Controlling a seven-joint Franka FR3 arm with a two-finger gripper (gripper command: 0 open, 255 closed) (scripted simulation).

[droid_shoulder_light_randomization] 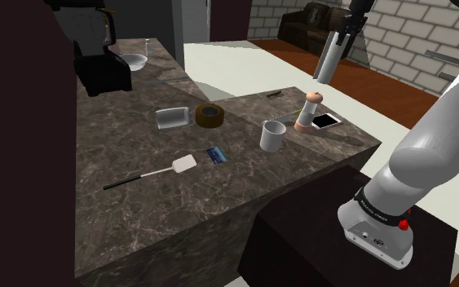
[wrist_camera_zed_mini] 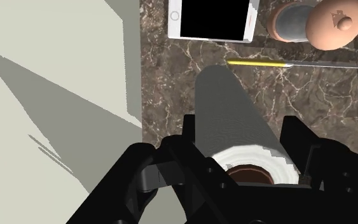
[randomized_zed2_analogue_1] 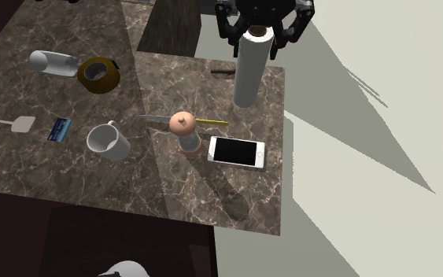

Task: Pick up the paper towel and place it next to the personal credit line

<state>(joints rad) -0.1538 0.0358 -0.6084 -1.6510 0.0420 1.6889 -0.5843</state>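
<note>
My gripper [droid_shoulder_light_randomization: 346, 34] is shut on the top end of a grey-white paper towel roll [droid_shoulder_light_randomization: 331, 59], which hangs in the air above the counter's far right corner. From the second exterior view, the gripper [randomized_zed2_analogue_1: 257, 33] clasps the roll [randomized_zed2_analogue_1: 251, 72] with its lower end over the counter edge. In the wrist view the fingers [wrist_camera_zed_mini: 185, 147] press on both sides of the roll [wrist_camera_zed_mini: 231, 114]. The small blue credit card [droid_shoulder_light_randomization: 214, 155] lies flat mid-counter, beside a white spatula [droid_shoulder_light_randomization: 183, 165]; the card [randomized_zed2_analogue_1: 59, 128] is far from the roll.
Below the roll sit a white phone [randomized_zed2_analogue_1: 236, 151], a tan-topped grinder [randomized_zed2_analogue_1: 184, 126] and a yellow-handled tool [randomized_zed2_analogue_1: 212, 122]. A white mug [droid_shoulder_light_randomization: 272, 135] and tape roll [droid_shoulder_light_randomization: 209, 115] stand between roll and card. A black appliance [droid_shoulder_light_randomization: 97, 53] occupies the far left.
</note>
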